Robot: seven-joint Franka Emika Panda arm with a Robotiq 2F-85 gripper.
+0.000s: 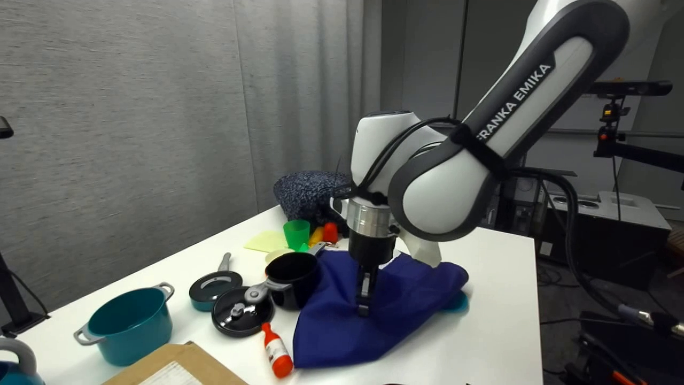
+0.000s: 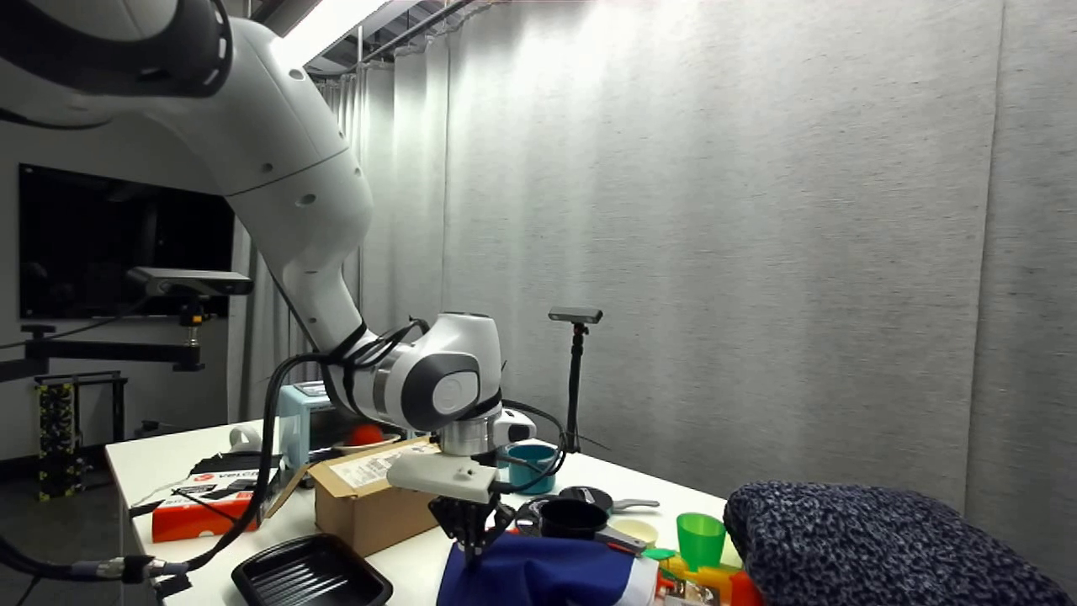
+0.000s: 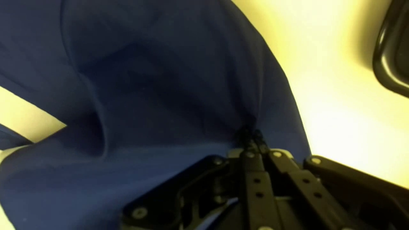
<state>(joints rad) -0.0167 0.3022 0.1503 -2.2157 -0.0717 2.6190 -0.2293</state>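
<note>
A: In an exterior view, where does the blue cloth (image 1: 336,339) lie relative to the gripper (image 1: 364,310)?

B: Directly beneath. The gripper points straight down, its lower end against crumpled fabric that spreads over the white table (image 1: 497,331) to both sides. A black pot (image 1: 291,275) stands just beside the cloth, a red bottle (image 1: 277,353) lies near its edge, and a teal object (image 1: 457,303) shows partly covered by it.

A: And in an exterior view that includes the black tray (image 2: 311,572)?

B: The cloth is likewise below the gripper and runs out at the lower border. The tray rests apart from it. A cardboard box (image 2: 370,515) stands behind the gripper; a green cup (image 2: 700,539) stands toward the picture's right.

A: What does the wrist view show of the jaws?

B: They are drawn together, with a pinch of blue cloth between the fingertips (image 3: 260,142); creases converge there. The grip is near one margin, most fabric extending leftward. The white table shows beyond that margin, and the tray's rim appears at the right, apart from the cloth.
</note>
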